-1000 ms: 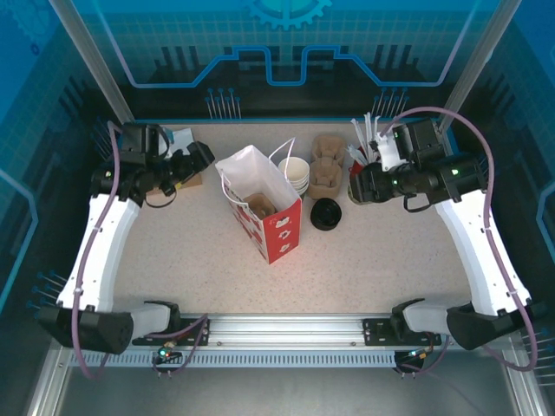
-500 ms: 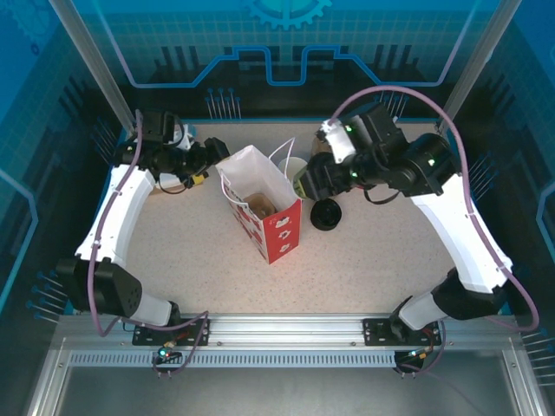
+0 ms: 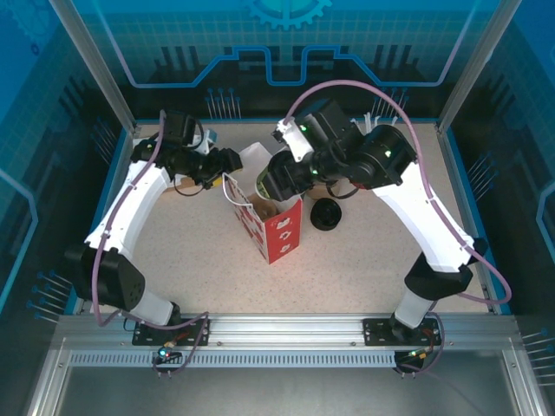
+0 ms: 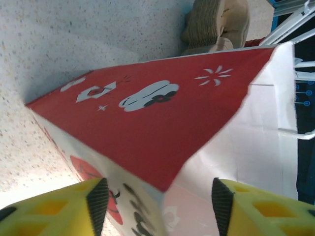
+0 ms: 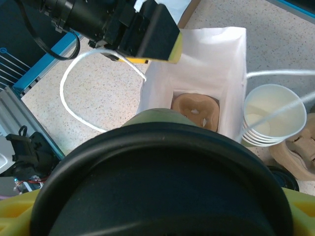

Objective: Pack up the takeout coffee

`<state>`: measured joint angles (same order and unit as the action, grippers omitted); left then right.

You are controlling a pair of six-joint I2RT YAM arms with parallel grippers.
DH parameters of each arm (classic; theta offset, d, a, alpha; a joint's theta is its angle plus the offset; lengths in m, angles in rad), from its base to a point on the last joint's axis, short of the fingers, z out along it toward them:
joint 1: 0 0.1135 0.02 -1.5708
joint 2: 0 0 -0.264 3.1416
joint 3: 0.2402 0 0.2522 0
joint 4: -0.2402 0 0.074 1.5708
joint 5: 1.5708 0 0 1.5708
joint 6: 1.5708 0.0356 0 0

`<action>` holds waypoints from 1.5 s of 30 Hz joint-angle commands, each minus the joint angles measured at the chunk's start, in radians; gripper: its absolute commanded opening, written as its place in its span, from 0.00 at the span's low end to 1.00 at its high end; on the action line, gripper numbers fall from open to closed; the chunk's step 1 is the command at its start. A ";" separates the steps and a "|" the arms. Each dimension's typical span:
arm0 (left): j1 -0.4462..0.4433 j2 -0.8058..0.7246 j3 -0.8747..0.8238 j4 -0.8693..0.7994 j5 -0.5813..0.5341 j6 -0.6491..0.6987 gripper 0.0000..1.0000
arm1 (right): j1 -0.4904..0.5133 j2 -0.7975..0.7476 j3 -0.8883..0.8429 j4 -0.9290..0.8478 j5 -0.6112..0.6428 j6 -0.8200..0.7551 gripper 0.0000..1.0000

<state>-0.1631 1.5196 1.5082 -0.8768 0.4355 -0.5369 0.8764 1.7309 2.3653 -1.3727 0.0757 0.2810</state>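
Observation:
The takeout coffee is a paper cup with a green base (image 5: 157,117) and a round black lid (image 5: 162,187). My right gripper (image 3: 269,178) is shut on it, yellow fingers (image 5: 10,214) at either side of the lid. The cup (image 3: 263,185) hangs over the open mouth of the red and white paper bag (image 3: 279,230). A brown cup carrier (image 5: 195,110) lies at the bottom of the bag (image 5: 216,54). My left gripper (image 3: 227,160) is open at the bag's back left corner. In the left wrist view, its gripper (image 4: 160,196) straddles that corner of the bag (image 4: 157,128).
A stack of white paper cups (image 5: 273,113) stands right of the bag, with more brown carrier pieces (image 4: 216,24) to the right of it. A spare black lid (image 3: 325,214) lies on the table by the bag's right side. The bag's white cord handles (image 5: 69,93) loop outward.
My right arm swung left from the back right, carrying the lidded cup to above the bag's mouth. My left gripper moved right up to the bag's corner.

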 commanded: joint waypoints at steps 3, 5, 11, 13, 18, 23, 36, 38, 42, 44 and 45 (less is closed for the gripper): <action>-0.036 -0.008 0.004 -0.013 -0.042 -0.011 0.48 | 0.024 0.057 0.053 -0.015 0.048 0.004 0.77; -0.046 -0.020 0.001 -0.016 -0.050 -0.025 0.44 | 0.030 0.078 0.060 -0.020 0.059 0.003 0.77; -0.077 -0.072 -0.032 -0.003 -0.064 -0.080 0.38 | 0.042 0.138 0.087 -0.075 0.096 0.000 0.77; -0.088 -0.093 -0.050 0.006 -0.067 -0.100 0.37 | 0.048 0.152 0.087 -0.091 0.100 0.001 0.77; -0.102 -0.145 -0.088 0.021 -0.073 -0.139 0.37 | 0.057 0.168 0.064 -0.110 0.075 0.013 0.77; -0.105 -0.169 -0.112 0.019 -0.078 -0.146 0.36 | 0.061 0.180 0.026 -0.132 0.075 0.018 0.77; -0.105 -0.170 -0.148 0.025 -0.101 -0.137 0.36 | 0.059 0.240 0.005 -0.145 0.091 0.012 0.77; -0.105 -0.170 -0.151 0.025 -0.103 -0.136 0.36 | 0.059 0.247 -0.001 -0.147 0.085 0.012 0.77; -0.105 -0.169 -0.160 0.025 -0.111 -0.134 0.36 | 0.053 0.252 -0.028 -0.151 0.094 0.013 0.77; -0.105 -0.171 -0.163 0.025 -0.116 -0.133 0.36 | 0.050 0.252 -0.040 -0.151 0.097 0.013 0.77; -0.105 -0.171 -0.166 0.025 -0.120 -0.131 0.36 | 0.048 0.250 -0.045 -0.152 0.100 0.013 0.77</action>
<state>-0.2604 1.3647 1.3632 -0.8482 0.3359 -0.6567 0.9230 1.9747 2.3314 -1.4990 0.1585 0.2886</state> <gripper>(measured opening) 0.364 0.850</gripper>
